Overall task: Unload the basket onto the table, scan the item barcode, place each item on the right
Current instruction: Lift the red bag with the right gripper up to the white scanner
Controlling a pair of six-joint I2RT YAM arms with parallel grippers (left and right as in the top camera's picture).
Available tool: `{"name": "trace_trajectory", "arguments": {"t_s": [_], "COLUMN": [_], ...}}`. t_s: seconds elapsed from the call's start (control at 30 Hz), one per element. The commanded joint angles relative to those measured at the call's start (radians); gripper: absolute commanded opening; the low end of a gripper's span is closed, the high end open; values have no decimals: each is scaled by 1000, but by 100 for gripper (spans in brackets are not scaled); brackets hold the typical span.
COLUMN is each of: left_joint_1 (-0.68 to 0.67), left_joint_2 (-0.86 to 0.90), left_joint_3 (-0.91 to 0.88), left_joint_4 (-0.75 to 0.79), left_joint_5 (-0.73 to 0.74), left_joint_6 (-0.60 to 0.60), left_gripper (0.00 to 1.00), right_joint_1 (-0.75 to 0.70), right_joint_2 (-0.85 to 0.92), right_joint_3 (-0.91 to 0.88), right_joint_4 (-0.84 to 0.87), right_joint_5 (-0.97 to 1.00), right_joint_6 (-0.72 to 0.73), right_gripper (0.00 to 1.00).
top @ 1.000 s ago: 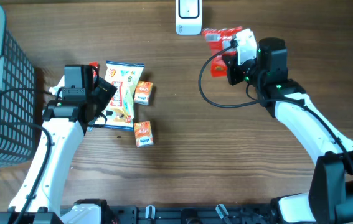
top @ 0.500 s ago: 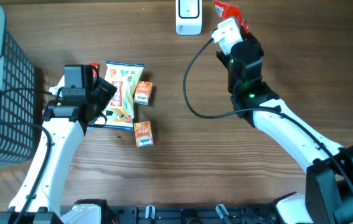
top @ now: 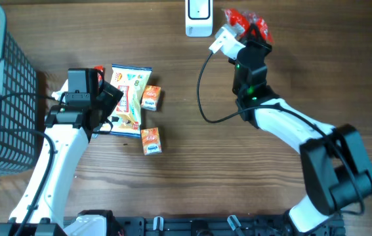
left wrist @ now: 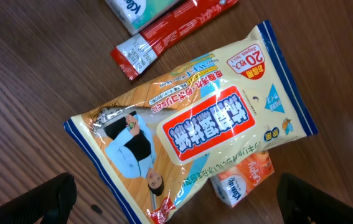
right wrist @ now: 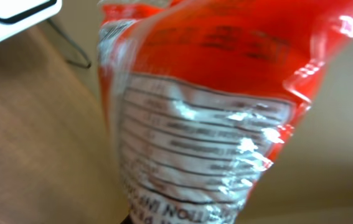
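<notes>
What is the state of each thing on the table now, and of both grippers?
red packet: lifted, held near the scanner
right gripper: shut on the red packet
scanner: at the table's far edge, untouched
left gripper: open, over the wipes pack
wipes pack: lying flat, face up
upper orange box: lying against the wipes pack
lower orange box: lying apart
basket: upright, at the left

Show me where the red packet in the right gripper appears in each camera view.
Overhead: red packet at top, just right of the white scanner, in the right gripper.
Left wrist: not in it; the red wrapper there is another item.
Right wrist: fills middle and right, blurred.
Shared landmark: white scanner, top-left corner in the right wrist view.
</notes>
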Motion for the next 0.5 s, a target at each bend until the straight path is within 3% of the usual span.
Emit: {"name": "trace_trajectory", "arguments": {"t_s": [0.0,0.17,0.3,0.47], "left_joint_1": [6,6,6,6], "left_joint_2": [-13,-13,-13,-13], "left_joint_3": [-5,-5,-5,-5], "left_joint_4": [1,1,1,0], "left_joint_5": [-18,-18,-18,-18], "left_joint_6": [12,12,12,12], "left_gripper": [100,100,100,100], "right_joint_1": [8,0,-7,-21], "right_joint_2": [84,180,248,289], "right_joint_3": [8,13,50,164], "right_joint_4": [165,295,433,400], "right_joint_5": [-137,-336,-435,-515], "right_joint_6": [-322,-519,-525,-506], "right_gripper": [5,4,4,4]}}
